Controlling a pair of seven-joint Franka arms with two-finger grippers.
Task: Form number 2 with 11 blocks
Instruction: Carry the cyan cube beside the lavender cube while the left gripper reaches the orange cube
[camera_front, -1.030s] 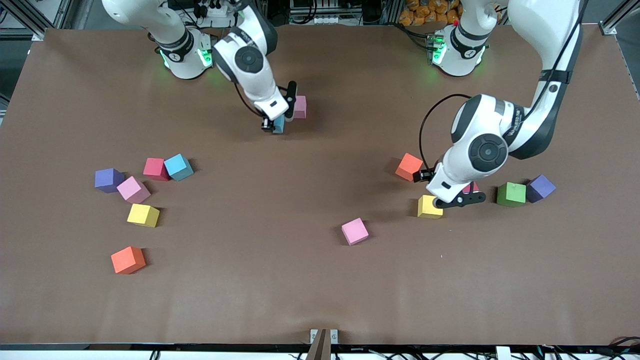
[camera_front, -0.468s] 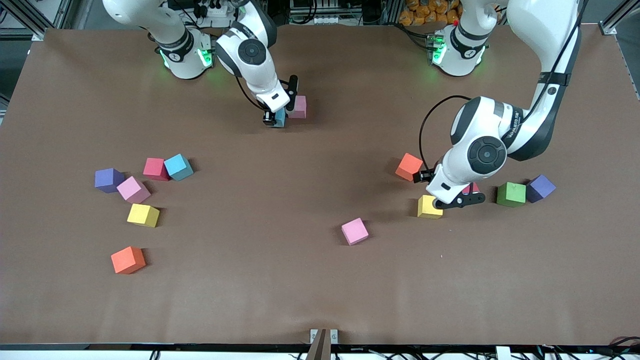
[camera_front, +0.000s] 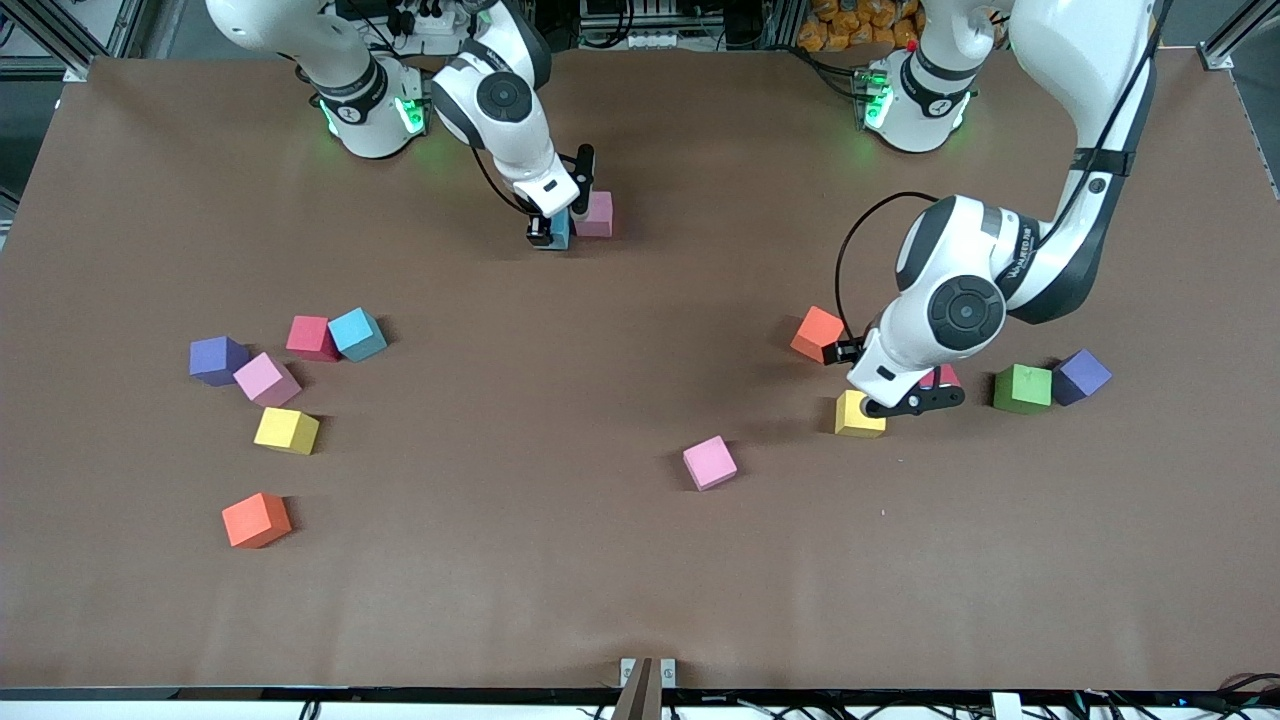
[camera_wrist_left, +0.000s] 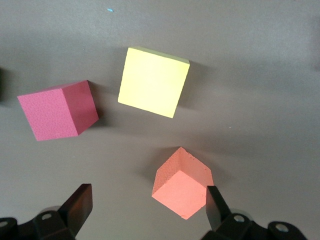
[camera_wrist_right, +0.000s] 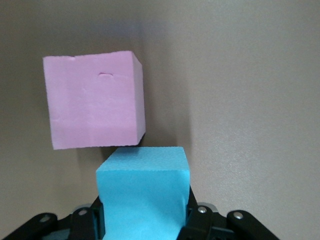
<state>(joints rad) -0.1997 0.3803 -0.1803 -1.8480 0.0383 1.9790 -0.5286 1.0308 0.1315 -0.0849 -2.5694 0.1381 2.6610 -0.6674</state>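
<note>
My right gripper (camera_front: 553, 232) is shut on a blue block (camera_front: 558, 233) and holds it low, close beside a pink block (camera_front: 598, 213) on the table near the robots' bases. In the right wrist view the blue block (camera_wrist_right: 142, 190) fills my gripper (camera_wrist_right: 142, 222), with the pink block (camera_wrist_right: 92, 105) just past it. My left gripper (camera_front: 860, 382) is open and empty over the table between an orange block (camera_front: 820, 333), a yellow block (camera_front: 859, 414) and a red block (camera_front: 940, 377). In the left wrist view (camera_wrist_left: 147, 210) the orange block (camera_wrist_left: 182, 182) sits by one finger (camera_wrist_left: 215, 205).
Toward the right arm's end lie a purple cube (camera_front: 217, 359) and pink (camera_front: 266, 379), red (camera_front: 311, 337), blue (camera_front: 357, 333), yellow (camera_front: 286, 430) and orange (camera_front: 256, 519) blocks. A pink block (camera_front: 709, 462) lies mid-table. A green block (camera_front: 1022, 388) and a purple cube (camera_front: 1081, 376) lie toward the left arm's end.
My right gripper has carried the blue block closer beside the pink block. My left gripper has stayed nearly still over the orange and yellow blocks.
</note>
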